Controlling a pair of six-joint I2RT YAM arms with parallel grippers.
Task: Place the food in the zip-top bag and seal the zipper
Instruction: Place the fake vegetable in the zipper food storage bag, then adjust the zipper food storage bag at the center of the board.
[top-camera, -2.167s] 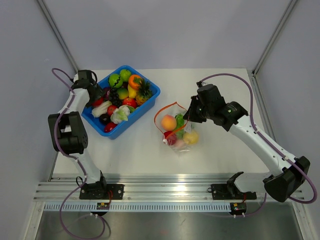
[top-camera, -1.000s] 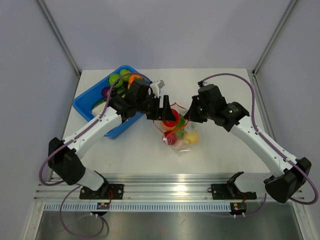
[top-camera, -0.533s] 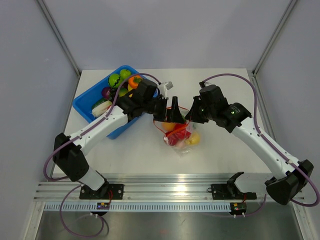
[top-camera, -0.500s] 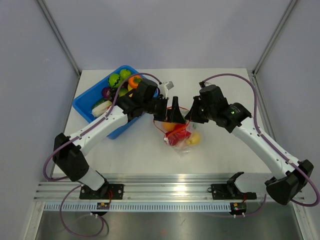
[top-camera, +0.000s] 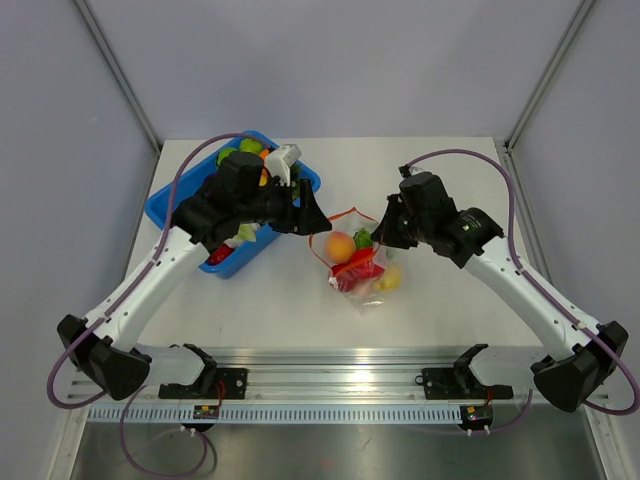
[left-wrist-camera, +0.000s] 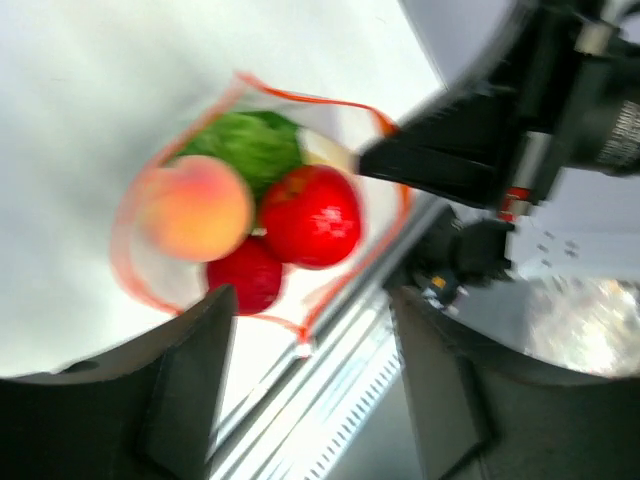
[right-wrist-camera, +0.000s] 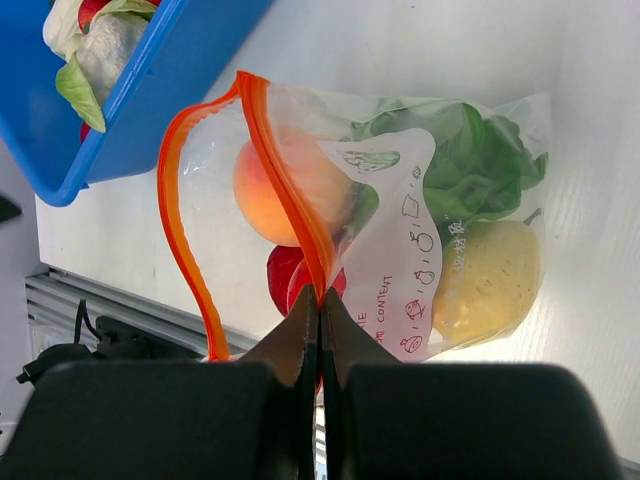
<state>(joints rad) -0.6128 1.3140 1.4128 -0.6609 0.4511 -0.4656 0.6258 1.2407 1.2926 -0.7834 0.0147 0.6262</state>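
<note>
White label panel (right-wrist-camera: 392, 235) on the zip-top bag (right-wrist-camera: 490, 150) reads "CONTENT", beside small pictograms (right-wrist-camera: 418, 278). No other legible text, brand or number.

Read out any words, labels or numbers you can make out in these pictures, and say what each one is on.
"CONTENT": printed on the white label panel of the zip-top bag, running sideways in the right wrist view, beside small line drawings.
Small tags on the front rail, top view: too small to read.
Left wrist view: blurred, nothing readable.
</note>
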